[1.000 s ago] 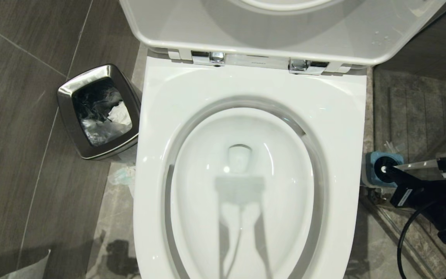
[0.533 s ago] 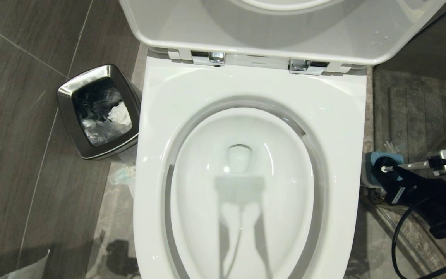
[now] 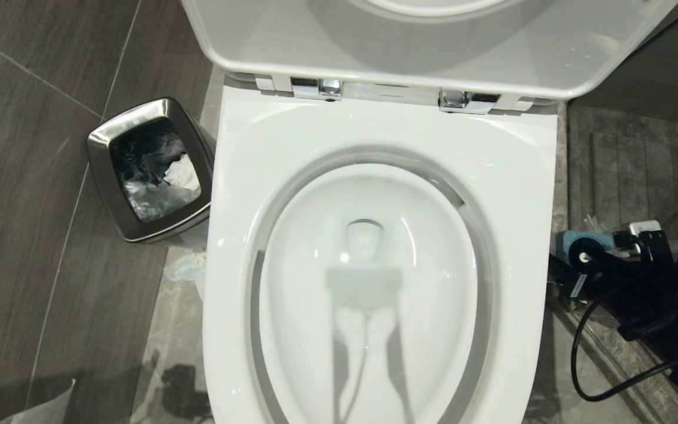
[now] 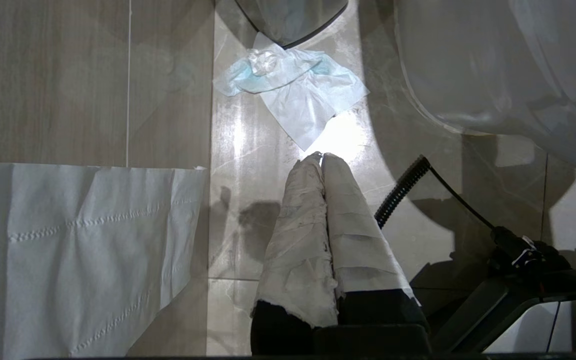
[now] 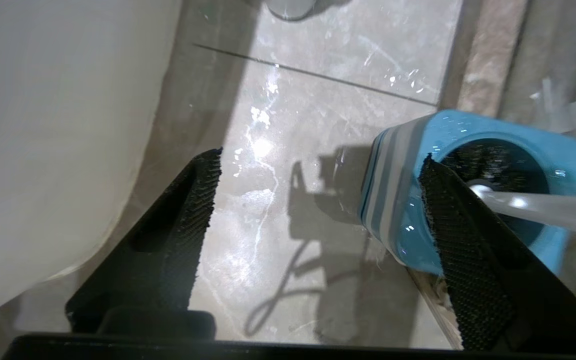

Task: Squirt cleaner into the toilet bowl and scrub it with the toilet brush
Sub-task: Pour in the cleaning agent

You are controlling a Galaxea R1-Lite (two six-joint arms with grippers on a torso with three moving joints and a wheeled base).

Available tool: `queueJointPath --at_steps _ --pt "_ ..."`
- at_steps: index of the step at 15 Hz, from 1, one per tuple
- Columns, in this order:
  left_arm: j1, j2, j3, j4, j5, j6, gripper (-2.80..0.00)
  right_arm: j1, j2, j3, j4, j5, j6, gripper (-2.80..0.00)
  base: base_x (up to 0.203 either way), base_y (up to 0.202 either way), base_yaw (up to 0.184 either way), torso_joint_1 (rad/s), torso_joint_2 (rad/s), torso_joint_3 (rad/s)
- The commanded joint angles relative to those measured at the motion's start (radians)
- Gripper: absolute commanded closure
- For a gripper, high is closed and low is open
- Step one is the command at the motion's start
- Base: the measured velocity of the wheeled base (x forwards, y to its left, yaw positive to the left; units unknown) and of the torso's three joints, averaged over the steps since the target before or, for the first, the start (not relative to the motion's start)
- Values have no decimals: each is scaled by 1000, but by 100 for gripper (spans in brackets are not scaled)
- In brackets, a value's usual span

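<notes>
The right claw [image 5: 313,200] has spread its jaws and dropped lower beside the toilet [image 3: 515,176], and grips nothing. The brush [image 5: 533,207] stands in its blue holder [image 5: 393,200] on the floor, handle past one finger, not yet taken. The left claw [image 4: 322,160] hangs shut.

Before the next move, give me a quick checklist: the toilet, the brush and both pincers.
1. Lid raised, toilet bowl open: ok.
2. Toilet brush seated, black head down in the blue holder: ok.
3. Right pincer open, beside the holder: ok.
4. Brush handle between the right pincer's fingers: not ok, it lies outside one finger.
5. Left pincer shut, parked low over the floor: ok.
6. Cleaner in the bowl: cannot tell.
</notes>
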Motion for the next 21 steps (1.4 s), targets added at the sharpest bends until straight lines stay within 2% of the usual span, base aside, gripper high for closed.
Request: queueJointPath --at_steps 1,12,21 --pt "0 2 2 0 0 0 0 2 107 -58 -13 1 -1 -280 0 0 0 0 0 0" --pt "0 0 2 0 0 0 0 9 281 -416 -14 -2 -21 -280 0 0 0 0 0 0" --pt "0 2 2 0 0 0 0 75 347 -586 -14 -4 -24 -280 0 0 0 0 5 0"
